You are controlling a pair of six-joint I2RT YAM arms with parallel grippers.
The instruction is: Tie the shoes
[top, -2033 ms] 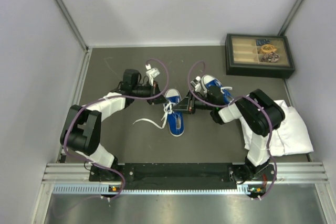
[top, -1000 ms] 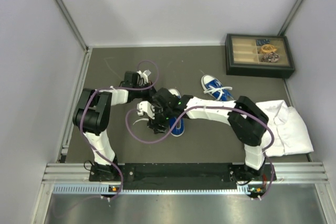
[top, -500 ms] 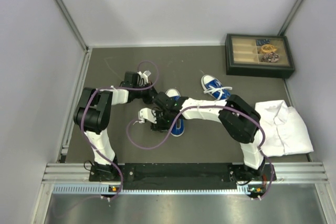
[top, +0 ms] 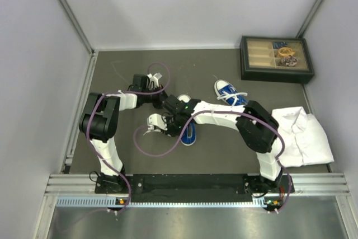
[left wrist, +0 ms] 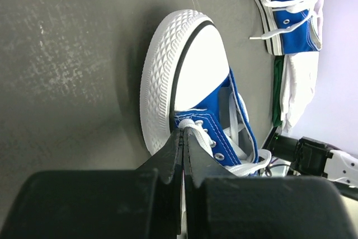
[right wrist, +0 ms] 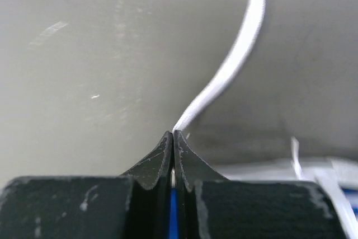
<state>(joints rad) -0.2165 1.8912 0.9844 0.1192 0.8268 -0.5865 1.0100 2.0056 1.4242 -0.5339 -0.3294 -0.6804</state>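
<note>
On bench (top: pixel 224 149) | left claw (left wrist: pixel 183 138), right claw (right wrist: pixel 173 135) clenched on near shoe (top: pixel 189 134) laces (right wrist: pixel 224 76) | no knot yet | far shoe (top: pixel 226 89) lay tied

Pale, evenly lit walls (top: pixel 184 4) close in a scuffed dark grey table (top: pixel 126 71) on its left, far and right sides, with a ribbed aluminium rail (top: pixel 190 181) along the near edge.

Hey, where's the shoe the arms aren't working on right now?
In the overhead view the spare shoe lies right of centre on the dark table, between the compartment box at the back right and the other shoe.
</note>
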